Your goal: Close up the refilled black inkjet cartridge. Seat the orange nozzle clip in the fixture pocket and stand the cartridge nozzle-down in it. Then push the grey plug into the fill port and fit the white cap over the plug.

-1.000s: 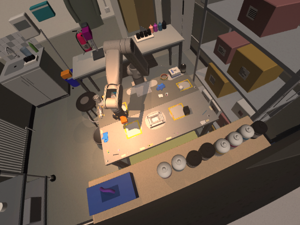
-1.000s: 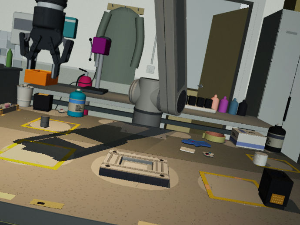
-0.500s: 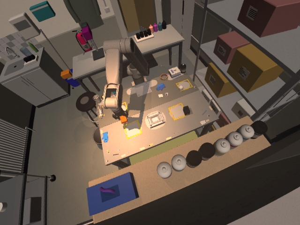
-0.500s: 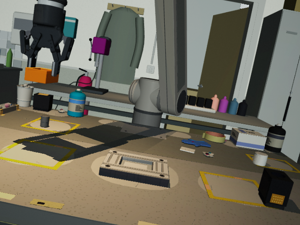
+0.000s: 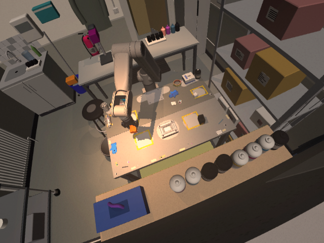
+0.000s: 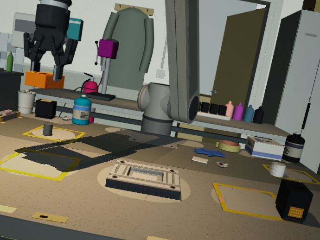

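Observation:
The orange nozzle clip (image 6: pixel 44 79) hangs high above the left end of the bench, held in my closed gripper (image 6: pixel 46 75), over a yellow-taped square (image 6: pixel 38 162). In the side camera the clip (image 5: pixel 133 128) shows just below the gripper (image 5: pixel 130 124). The fixture (image 6: pixel 144 178) with its empty pocket sits mid-bench, to the right of the clip. The black cartridge (image 6: pixel 294 200) stands at the edge of another taped square on the right. The grey plug (image 6: pixel 47 129) stands in a taped square at the back left, and the white cap (image 6: pixel 277 169) in one at the far right.
A white box (image 6: pixel 264 148), a tape roll (image 6: pixel 228 146) and a black ink bottle (image 6: pixel 294 147) stand along the bench's back right. A blue glove (image 6: pixel 209 152) lies near them. A teal bottle (image 6: pixel 81 109) and a small black box (image 6: pixel 45 108) stand at the back left.

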Controlling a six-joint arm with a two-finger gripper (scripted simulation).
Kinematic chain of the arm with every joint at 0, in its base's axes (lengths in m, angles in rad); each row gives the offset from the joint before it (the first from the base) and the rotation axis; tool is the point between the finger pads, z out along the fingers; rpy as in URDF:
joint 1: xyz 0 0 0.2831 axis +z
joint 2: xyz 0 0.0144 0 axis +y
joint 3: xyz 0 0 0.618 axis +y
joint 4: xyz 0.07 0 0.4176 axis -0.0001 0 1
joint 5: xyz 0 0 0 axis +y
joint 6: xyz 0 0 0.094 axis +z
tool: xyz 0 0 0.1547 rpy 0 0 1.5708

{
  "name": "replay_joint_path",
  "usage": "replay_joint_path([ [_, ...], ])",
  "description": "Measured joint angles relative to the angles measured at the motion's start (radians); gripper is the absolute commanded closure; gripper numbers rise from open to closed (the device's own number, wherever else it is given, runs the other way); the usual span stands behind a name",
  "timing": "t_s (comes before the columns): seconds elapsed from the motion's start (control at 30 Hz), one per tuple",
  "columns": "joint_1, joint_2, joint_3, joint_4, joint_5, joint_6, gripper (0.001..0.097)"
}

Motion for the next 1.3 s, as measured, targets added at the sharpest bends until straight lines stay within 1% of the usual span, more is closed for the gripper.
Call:
replay_joint_path([
  [0.33, 0.0, 0.0, 0.0, 0.0, 0.0, 0.262, 0.0901],
  [1.0, 0.0, 0.0, 0.0, 0.0, 0.0, 0.906, 0.0901],
  [1.3, 0.0, 0.0, 0.0, 0.0, 0.0, 1.135, 0.0901],
])
